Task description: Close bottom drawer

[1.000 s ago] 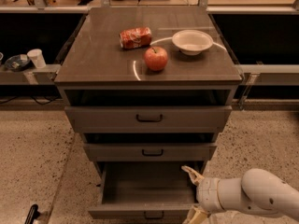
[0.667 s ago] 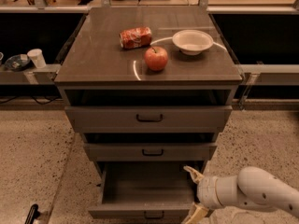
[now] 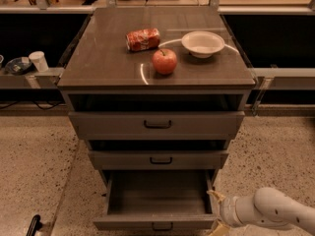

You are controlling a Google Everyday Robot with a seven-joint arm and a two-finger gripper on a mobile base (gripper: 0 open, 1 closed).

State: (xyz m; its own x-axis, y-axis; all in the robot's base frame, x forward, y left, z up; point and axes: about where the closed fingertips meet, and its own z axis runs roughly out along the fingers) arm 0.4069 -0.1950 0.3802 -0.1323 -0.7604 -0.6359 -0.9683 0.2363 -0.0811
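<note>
The bottom drawer [image 3: 156, 223] of the grey-brown cabinet is pulled out and open, its inside empty, with a small dark handle [image 3: 162, 226] at the centre of its front. My gripper [image 3: 217, 212] is at the drawer's right front corner, just outside its right side wall. Its tan fingertips [image 3: 215, 196] are spread open and hold nothing. The white arm [image 3: 275, 210] comes in from the lower right.
The middle drawer [image 3: 158, 159] and top drawer [image 3: 157, 124] are shut. On the cabinet top lie a red apple [image 3: 164, 61], a white bowl [image 3: 203, 44] and a red soda can. A speckled floor lies around the cabinet. A cup [image 3: 38, 61] stands on the left ledge.
My gripper has moved a little right and down, from over the drawer's right inside edge to its right front corner. The drawer has not moved.
</note>
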